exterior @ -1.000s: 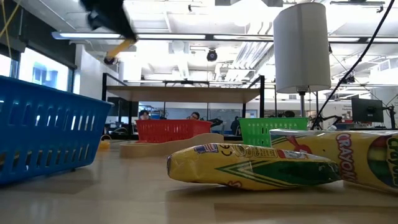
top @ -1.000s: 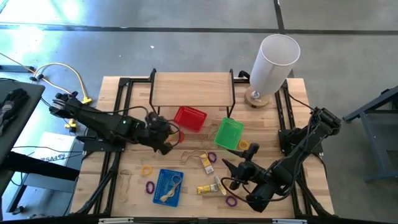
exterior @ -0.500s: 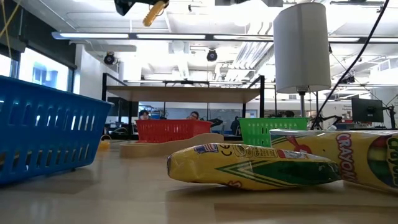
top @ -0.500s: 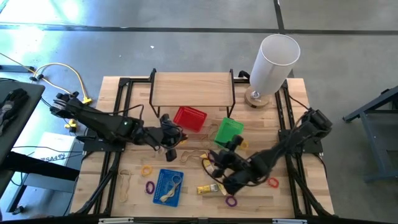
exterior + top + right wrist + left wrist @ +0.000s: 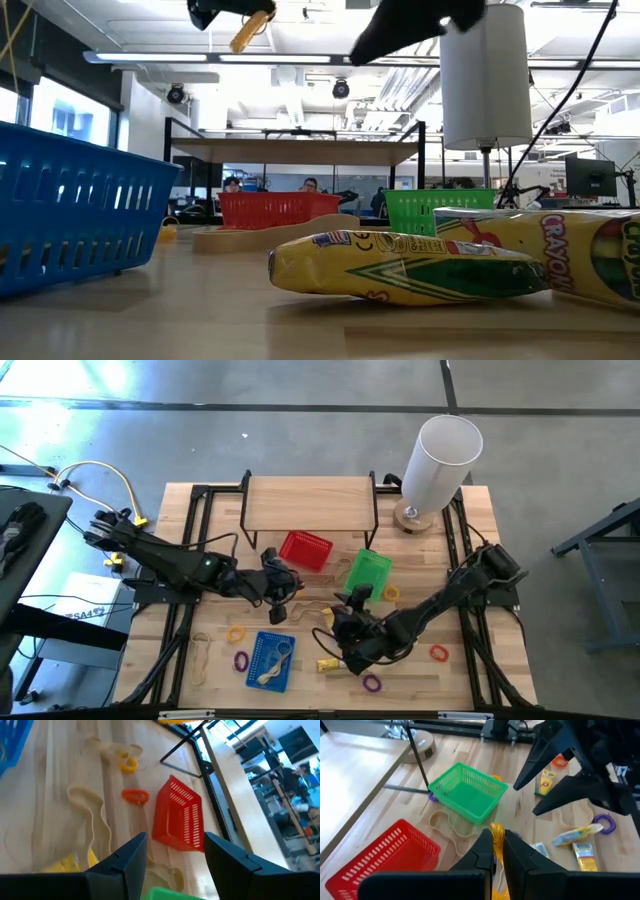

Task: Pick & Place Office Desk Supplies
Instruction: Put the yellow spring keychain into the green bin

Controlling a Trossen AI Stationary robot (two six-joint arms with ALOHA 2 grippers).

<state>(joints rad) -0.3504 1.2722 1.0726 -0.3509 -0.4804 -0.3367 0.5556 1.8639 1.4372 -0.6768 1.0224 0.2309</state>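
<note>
Left hand (image 5: 495, 851) pinching slim yellow piece (image 5: 496, 831), ribbed red basket (image 5: 380, 855)

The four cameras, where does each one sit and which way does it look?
High view: above the table, looking straight down; both arms show, left gripper and right gripper.
Low view: at table-top height, looking level across at the crayon box; arms dip in from above.
Left wrist view: on the left arm, facing the green basket; its shut fingers pinch a yellow loop.
Right wrist view: on the right arm, facing the red basket; its open fingers show.
Shared: every view shows the red basket.
</note>
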